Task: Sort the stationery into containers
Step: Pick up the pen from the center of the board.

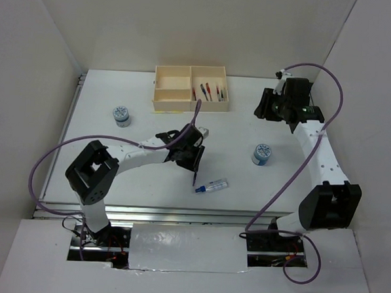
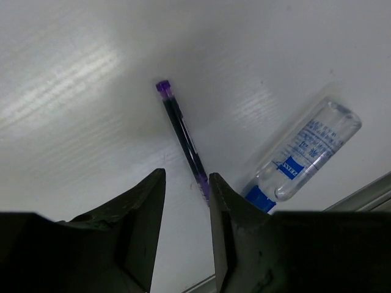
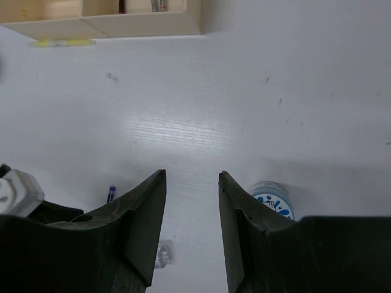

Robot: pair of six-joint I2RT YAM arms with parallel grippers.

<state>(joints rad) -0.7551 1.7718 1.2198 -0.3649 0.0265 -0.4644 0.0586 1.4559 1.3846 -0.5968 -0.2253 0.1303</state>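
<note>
The left gripper [image 2: 187, 177] over a purple pen [image 2: 183, 137].
Jaws apart around its end; the right gripper [image 3: 192, 174] has its jaws spread too.

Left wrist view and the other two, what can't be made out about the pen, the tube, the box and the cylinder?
Pen: left wrist view, near end hidden behind a finger of the left pincer; contact unclear.
Clear tube: same view, blue cap partly behind that finger.
Box: right wrist view, cut by the top edge; contents mostly out of frame.
Round cylinder: right wrist view, partly behind the right pincer.
</note>
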